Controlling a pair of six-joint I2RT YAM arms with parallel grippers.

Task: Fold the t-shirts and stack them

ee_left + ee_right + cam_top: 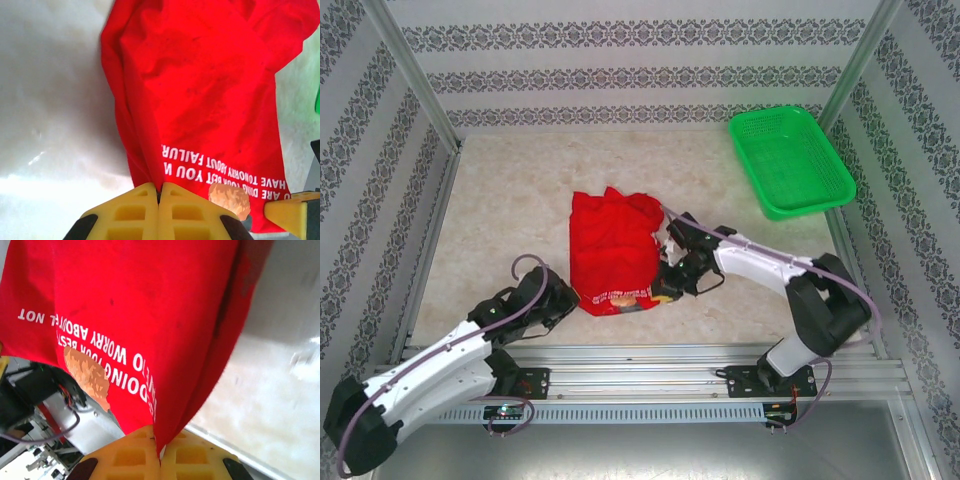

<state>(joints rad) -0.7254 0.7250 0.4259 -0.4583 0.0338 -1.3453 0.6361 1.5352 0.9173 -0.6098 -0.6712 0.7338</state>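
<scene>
Left gripper (159, 192) is clamped on the t-shirt (613, 245). In its wrist view I see the yellow ribbed fingers (131, 212) pressed together, with a red fold pinched in the seam between them. Right gripper (160, 452) is the same: yellow pads closed tight on a fold at the opposite edge.

Shirt is bright red woven cloth, soft and creased, gathered into a rough narrow rectangle. White block lettering (225, 180) runs across the end nearest the grippers and reads upside down in both wrist views. A brown print patch (87, 372) sits just beside it.

From the top camera the shirt lies mid-frame on the pale marbled table (500, 220). Its long axis runs roughly bottom to top of the frame. The printed end sits at the bottom and the bunched, rumpled end at the top.

Left arm lies low, stretched from the lower left corner up to the shirt's lower left corner. Right arm has its elbow folded at the right, and the forearm reaches left to the shirt's lower right edge.

Green plastic mesh basket (788, 158) sits at upper right, tilted and well apart from the shirt.
</scene>
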